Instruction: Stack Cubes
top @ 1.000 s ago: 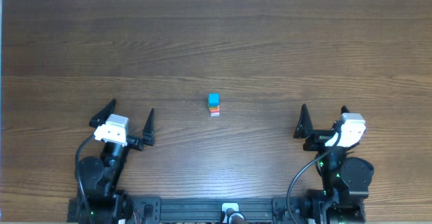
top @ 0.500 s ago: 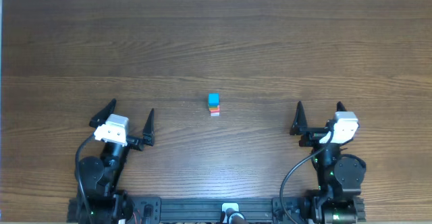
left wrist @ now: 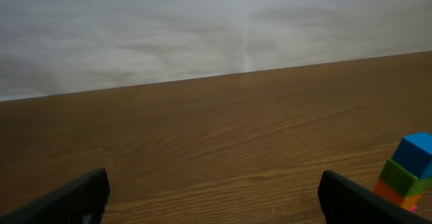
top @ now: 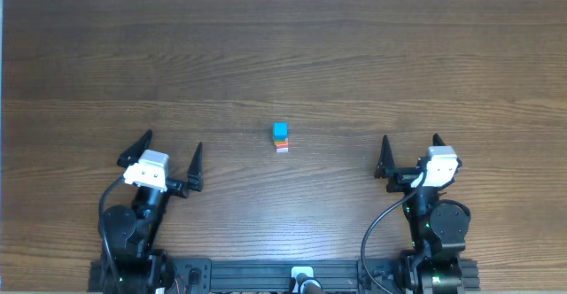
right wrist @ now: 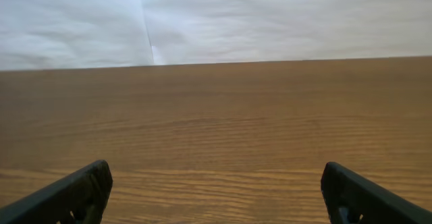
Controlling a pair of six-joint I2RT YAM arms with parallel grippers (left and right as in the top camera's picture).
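A blue-topped stack of coloured cubes (top: 281, 138) is standing upright on the brown wooden surface (top: 283, 46), room lying open all round; left tool (top: 171, 143) and right tool (top: 409, 143) are gaping wide.

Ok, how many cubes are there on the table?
4, all in one stack on the table: blue cube on top, green cube beneath, orange cube below that, and a pinkish bottom cube, barely visible, so less certain.
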